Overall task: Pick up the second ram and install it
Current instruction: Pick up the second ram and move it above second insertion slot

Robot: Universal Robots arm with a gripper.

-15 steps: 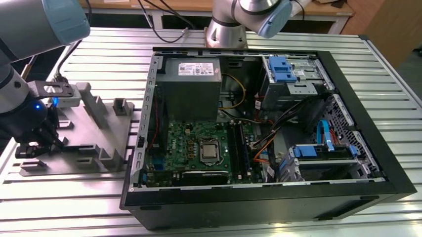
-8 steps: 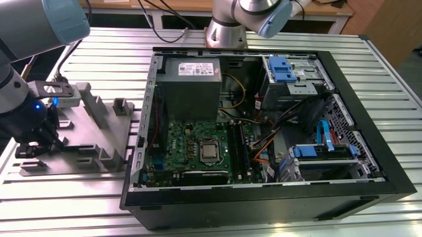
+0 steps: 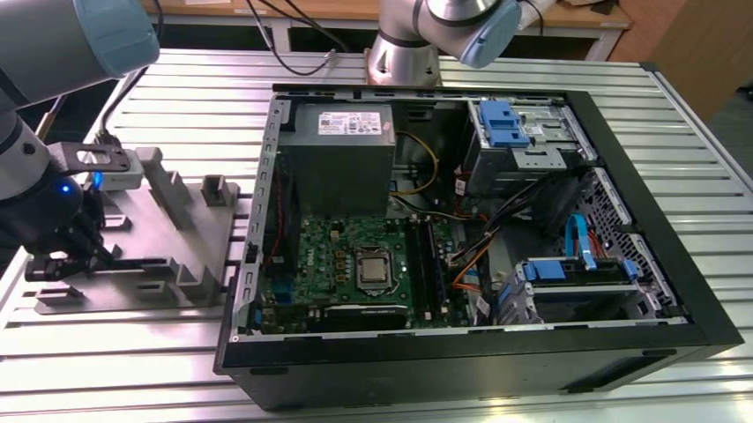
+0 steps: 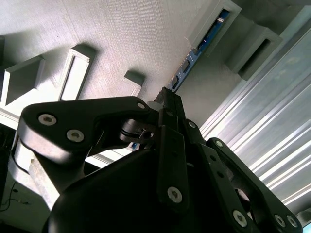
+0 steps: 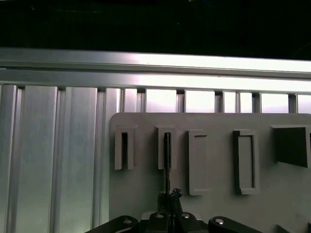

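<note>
One gripper (image 4: 166, 97) seemingly clamped on second ram (image 4: 194, 54), grey fixture plate (image 5: 218, 204), ribbed aluminium table (image 3: 530, 70)

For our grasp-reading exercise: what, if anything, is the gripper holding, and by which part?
The gripper appears shut on the second ram, pinching its near end; the far end sits in a grey fixture block.

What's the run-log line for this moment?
phase: grasp | claw: shut on long flat dark memory stick | stick: in grey plastic fixture slot
</note>
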